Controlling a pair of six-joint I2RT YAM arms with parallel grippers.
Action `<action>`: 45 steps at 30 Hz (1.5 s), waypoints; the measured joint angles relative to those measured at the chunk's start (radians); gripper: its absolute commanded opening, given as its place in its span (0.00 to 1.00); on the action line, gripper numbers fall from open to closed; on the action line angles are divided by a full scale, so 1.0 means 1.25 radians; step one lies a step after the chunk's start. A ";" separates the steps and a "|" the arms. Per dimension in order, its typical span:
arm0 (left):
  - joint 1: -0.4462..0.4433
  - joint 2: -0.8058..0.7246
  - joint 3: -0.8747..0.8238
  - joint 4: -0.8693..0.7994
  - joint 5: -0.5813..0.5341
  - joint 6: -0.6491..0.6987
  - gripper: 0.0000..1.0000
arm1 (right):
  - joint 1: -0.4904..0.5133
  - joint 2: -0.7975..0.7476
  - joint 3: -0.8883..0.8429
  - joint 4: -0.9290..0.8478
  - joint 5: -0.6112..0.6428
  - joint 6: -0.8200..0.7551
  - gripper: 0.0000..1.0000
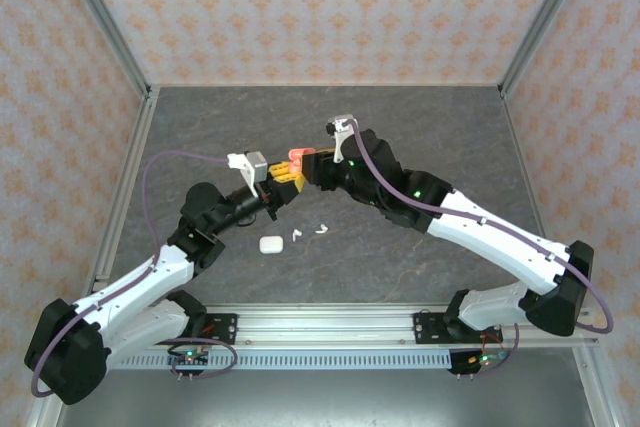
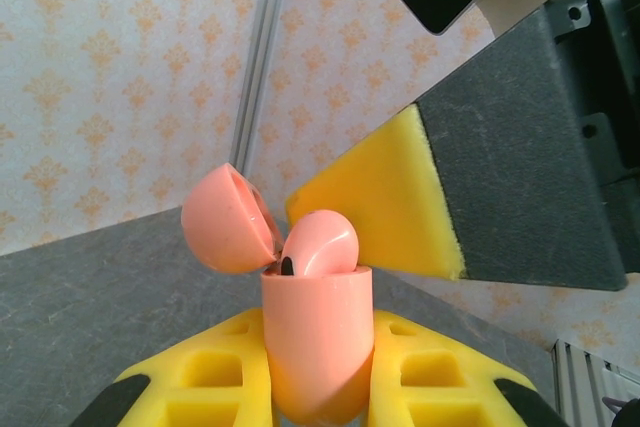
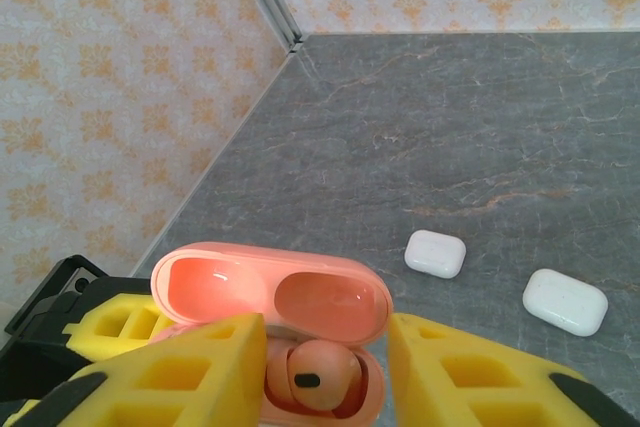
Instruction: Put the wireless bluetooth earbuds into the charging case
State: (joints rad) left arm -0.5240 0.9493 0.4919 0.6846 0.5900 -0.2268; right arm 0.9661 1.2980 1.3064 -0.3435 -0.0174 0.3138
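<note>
I count one coral case (image 2: 318,347), lid open, held up off the surface (image 3: 450,127), with one coral earbud (image 2: 318,245) seated in it. From overhead, one white case (image 1: 271,243) lies at 6 o'clock of it, with two white earbuds (image 1: 297,234) at that case's 3 o'clock. My right wrist camera gives two white rounded cases (image 3: 435,253). The left jaws are pinching the coral case's base. The right jaws are partly spread, straddling the earbud and gripping nothing.

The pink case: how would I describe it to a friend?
Look above the middle of the grey table, where the two arms meet. The left gripper holds a small case there, lid open, an earbud inside. It is coral-pink, unlike the white cases on the table.
</note>
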 measured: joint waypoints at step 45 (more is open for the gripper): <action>0.000 0.001 0.004 0.051 0.083 -0.030 0.00 | -0.217 -0.042 -0.107 0.246 -0.678 0.068 0.93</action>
State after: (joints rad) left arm -0.5240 0.9504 0.4973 0.7483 0.6941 -0.2642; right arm 0.6952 1.2457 1.1732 -0.0357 -0.8654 0.3992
